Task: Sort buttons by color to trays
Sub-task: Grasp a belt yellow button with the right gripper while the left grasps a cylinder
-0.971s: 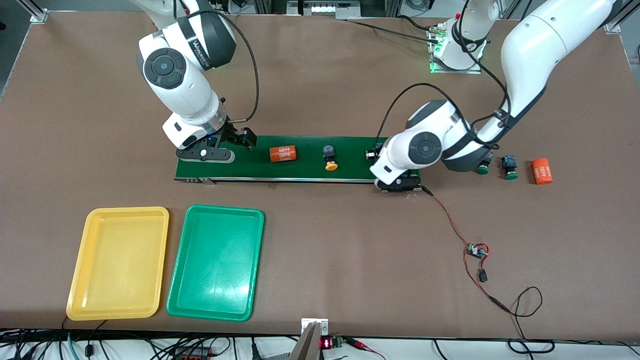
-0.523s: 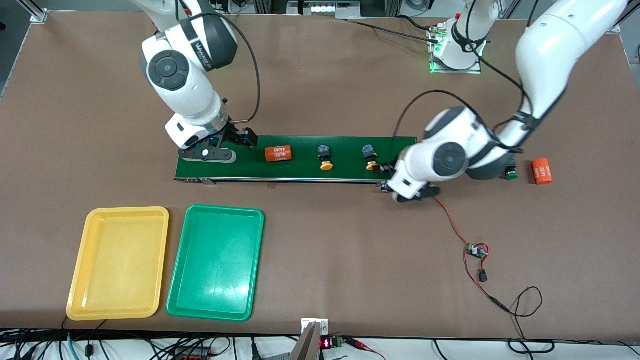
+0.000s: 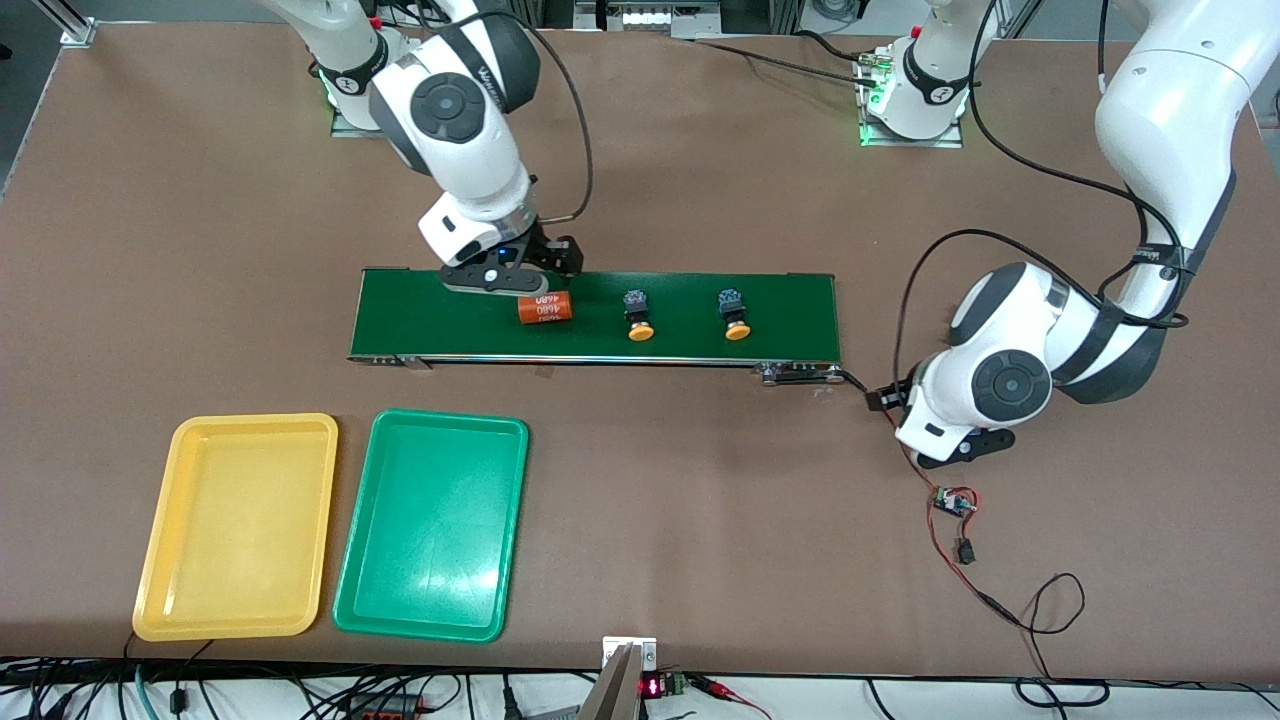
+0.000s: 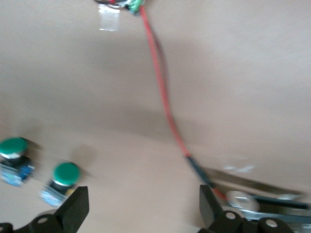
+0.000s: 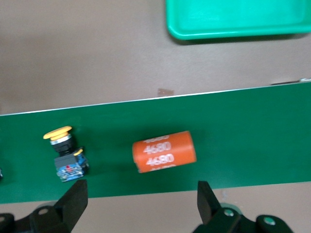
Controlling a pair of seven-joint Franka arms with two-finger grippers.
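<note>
Two yellow-capped buttons (image 3: 637,315) (image 3: 734,314) lie on the conveyor belt (image 3: 450,315). One of them shows in the right wrist view (image 5: 65,153). Two green-capped buttons (image 4: 12,150) (image 4: 65,174) lie on the table in the left wrist view; the left arm hides them in the front view. My right gripper (image 3: 510,278) (image 5: 141,208) is open and empty, over the belt's edge beside the orange cylinder (image 3: 545,308). My left gripper (image 3: 950,445) (image 4: 141,213) is open and empty over bare table past the belt's end. The yellow tray (image 3: 250,422) and green tray (image 3: 450,418) stand empty near the front camera.
The orange numbered cylinder (image 5: 164,150) lies on the belt (image 5: 243,126) between the right gripper and the yellow buttons. A red wire (image 4: 163,92) runs from the belt's end to a small circuit board (image 3: 955,500). The green tray's corner shows in the right wrist view (image 5: 233,19).
The left arm left a second yellow button on the belt and swung away past the belt's end. The right gripper moved along the belt to the cylinder. The belt's items shifted toward the right arm's end.
</note>
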